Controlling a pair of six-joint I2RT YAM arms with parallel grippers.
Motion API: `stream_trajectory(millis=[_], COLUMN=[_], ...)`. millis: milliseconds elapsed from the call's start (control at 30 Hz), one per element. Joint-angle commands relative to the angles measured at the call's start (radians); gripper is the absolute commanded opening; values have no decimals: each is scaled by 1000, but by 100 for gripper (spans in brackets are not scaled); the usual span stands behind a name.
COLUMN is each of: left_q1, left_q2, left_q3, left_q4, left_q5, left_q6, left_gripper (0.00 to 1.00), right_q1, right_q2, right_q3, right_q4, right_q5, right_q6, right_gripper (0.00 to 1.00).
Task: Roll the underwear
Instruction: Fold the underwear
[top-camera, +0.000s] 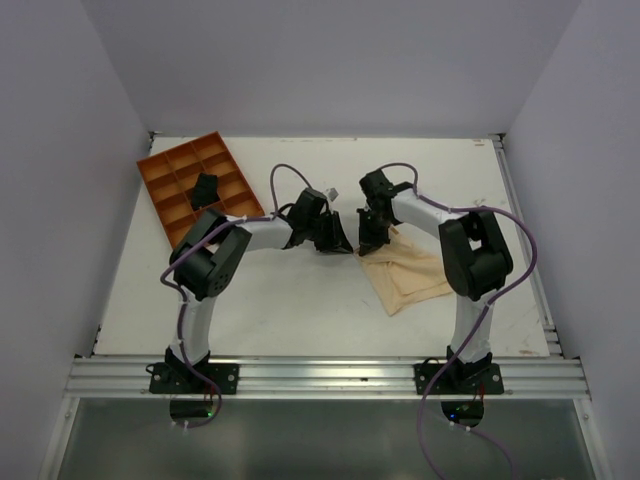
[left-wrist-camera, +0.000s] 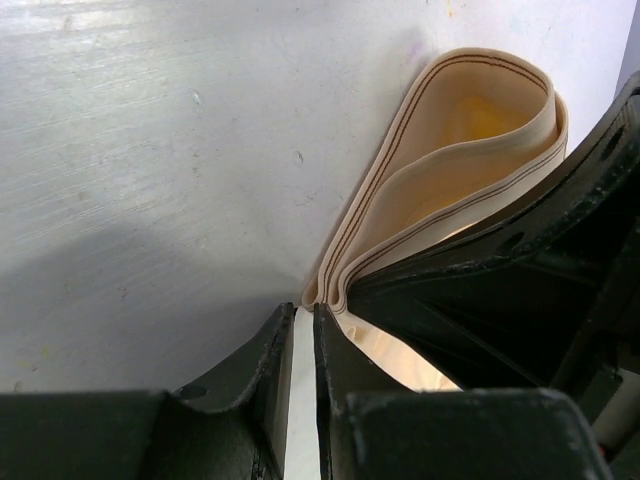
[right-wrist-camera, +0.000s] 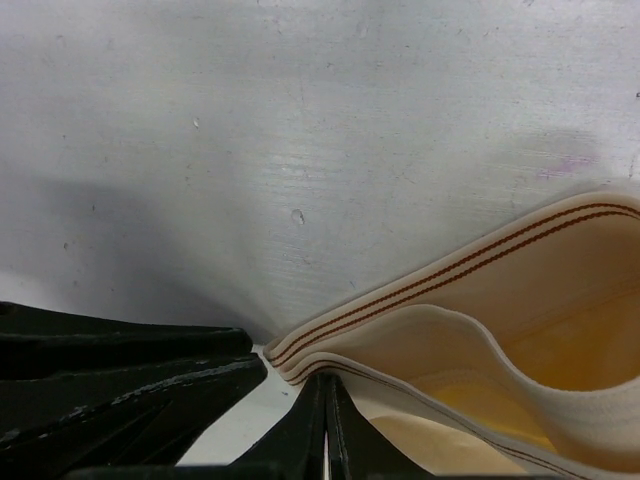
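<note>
- Pale walls (top-camera: 330, 60) close in the far, left and right sides, standing right at the table's edges.
- The white table (top-camera: 300, 310) is scuffed and faintly streaked. A metal rail (top-camera: 320, 378) runs along its near edge, and a thin raised strip lines its right edge.
- The left arm (top-camera: 215, 255) bends in from the near left, and the right arm (top-camera: 475, 255) from the near right. They meet around the table's middle, leaving bare surface in a wide band near and to the left of them.
- An orange divided tray (top-camera: 160, 165) sits in the far left corner, right by the left arm's elbow.
- The underwear (top-camera: 410, 275) lies flat just right of centre, reaching under the right arm, with its far left corner between the two grippers. Its striped waistband (left-wrist-camera: 470, 165) stands up there in a loose folded loop.
- The left gripper (top-camera: 338, 240) has its fingers nearly together, pinching the waistband's corner, and a pale strip shows in the narrow gap.
- The right gripper (top-camera: 370, 238) is just beside it with its fingers pressed tight together at the band's lower layer. Whether cloth is caught between them I cannot tell.
- A small black bundle (top-camera: 205, 188) rests in one of the tray's compartments.
</note>
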Motion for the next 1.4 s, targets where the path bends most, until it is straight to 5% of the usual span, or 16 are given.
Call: stream_trajectory(millis=[0, 733, 1067, 1367], left_q1=[7, -5, -51, -65], left_q2=[-70, -109, -17, 25], left_q3=[-9, 66, 98, 60], left_q4=[-3, 47, 87, 69], left_q5=[-51, 53, 122, 85], left_q6=[-11, -17, -14, 29], left_gripper=[17, 18, 19, 19], right_q1=[6, -13, -14, -14], right_q2=[-9, -150, -385, -420], right_q3=[-12, 147, -160, -291], right_q4=[31, -233, -236, -195], right_q5=[-6, 152, 194, 192], right_q6=[30, 19, -24, -74], right_gripper=[0, 8, 24, 32])
